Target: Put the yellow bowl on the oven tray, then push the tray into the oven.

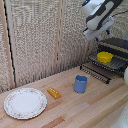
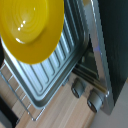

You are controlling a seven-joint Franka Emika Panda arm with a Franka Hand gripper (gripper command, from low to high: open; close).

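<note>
Yellow dish (image 1: 104, 57) sits upright, open side up, on baking sheet (image 1: 114, 63).

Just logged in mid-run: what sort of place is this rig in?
Likely a mock kitchen counter: a pale wooden plank tabletop, a black and silver toaster oven with a round yellow bowl on its ridged metal tray, and a white patterned plate.

1. The white and grey arm enters from the top of the exterior view, toward its right side.
2. The grabber (image 1: 96, 34) hangs raised, its boxy wrist tilted downward.
3. Its fingers are spread wide apart.
</note>
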